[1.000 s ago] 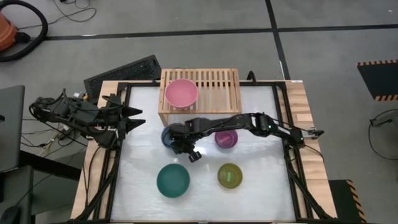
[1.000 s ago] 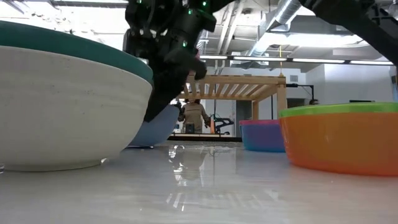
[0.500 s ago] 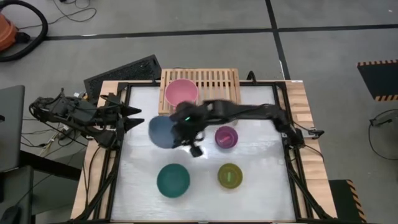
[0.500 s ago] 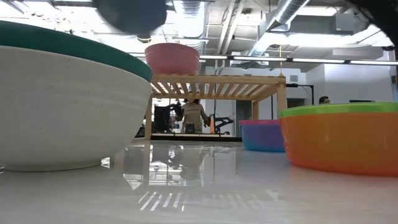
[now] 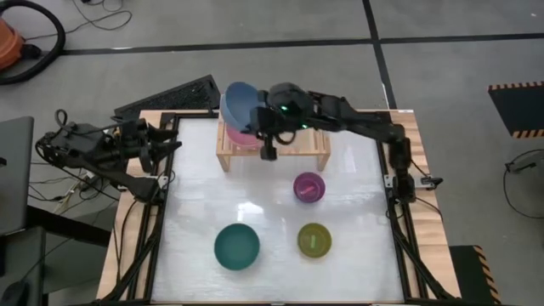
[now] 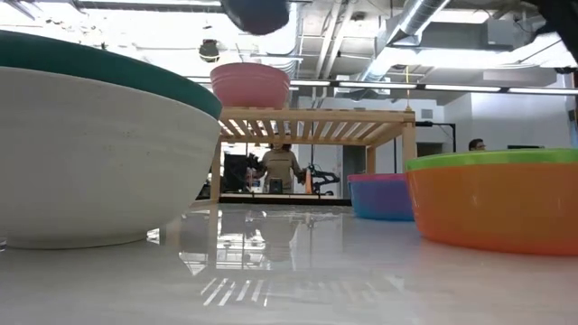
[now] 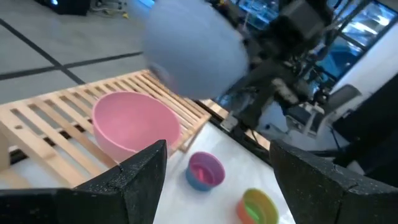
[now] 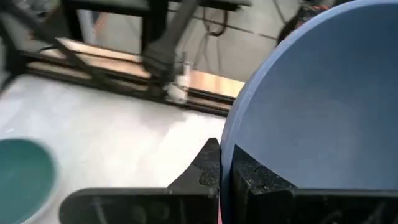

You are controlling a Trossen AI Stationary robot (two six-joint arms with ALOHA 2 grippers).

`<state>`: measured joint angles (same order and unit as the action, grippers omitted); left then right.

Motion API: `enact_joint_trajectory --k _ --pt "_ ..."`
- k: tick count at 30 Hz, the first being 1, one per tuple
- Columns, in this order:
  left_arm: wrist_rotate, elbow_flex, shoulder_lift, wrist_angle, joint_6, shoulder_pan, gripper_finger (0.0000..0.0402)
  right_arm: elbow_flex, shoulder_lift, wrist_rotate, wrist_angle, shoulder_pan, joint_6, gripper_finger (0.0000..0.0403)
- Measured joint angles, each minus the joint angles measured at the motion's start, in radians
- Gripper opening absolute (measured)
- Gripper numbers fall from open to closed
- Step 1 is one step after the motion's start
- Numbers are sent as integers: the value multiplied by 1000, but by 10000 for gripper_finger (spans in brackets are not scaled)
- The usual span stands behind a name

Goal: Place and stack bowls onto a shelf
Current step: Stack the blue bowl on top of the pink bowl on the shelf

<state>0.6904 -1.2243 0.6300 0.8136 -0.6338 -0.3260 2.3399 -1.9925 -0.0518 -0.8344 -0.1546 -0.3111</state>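
Observation:
My right gripper point(image 5: 266, 127) is shut on the blue-grey bowl point(image 5: 240, 105), held high over the left end of the light-wood shelf point(image 5: 293, 127). The pink bowl point(image 5: 244, 138) stands on the slats just below it. In the low view the blue-grey bowl point(image 6: 256, 13) hangs above the pink bowl point(image 6: 250, 86). The purple bowl point(image 5: 309, 186), olive-green bowl point(image 5: 314, 240) and teal bowl point(image 5: 236, 246) rest on the table. My left gripper point(image 7: 217, 186) waits open at the table's left edge, facing the shelf. My right gripper pinches the blue-grey bowl's rim point(image 8: 234, 144), one finger point(image 8: 208, 167) outside the wall and the other inside. The bowl is lifted clear and tilted, above the pink bowl and not touching it.
A black slatted panel point(image 5: 166, 98) lies beyond the table's far left corner. The shelf's right part point(image 5: 306, 110) has bare slats. The left arm point(image 5: 102, 151) stretches along the left frame. People stand in the room behind the shelf point(image 6: 282, 167).
My right gripper has lifted the blue-grey bowl off the table beside the purple bowl, swung it up and toward the far edge, and now holds it tilted over the pink bowl. The left arm has drawn back slightly toward the left edge.

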Motion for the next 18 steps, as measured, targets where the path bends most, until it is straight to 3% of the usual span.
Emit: enact_joint_trajectory --k 8,18 --pt "23 0 0 1 -1 0 268 -3 -118 -53 -71 -53 -1 25" --pt "64 0 0 4 29 0 268 -2 -132 -55 -141 -76 -4 25"
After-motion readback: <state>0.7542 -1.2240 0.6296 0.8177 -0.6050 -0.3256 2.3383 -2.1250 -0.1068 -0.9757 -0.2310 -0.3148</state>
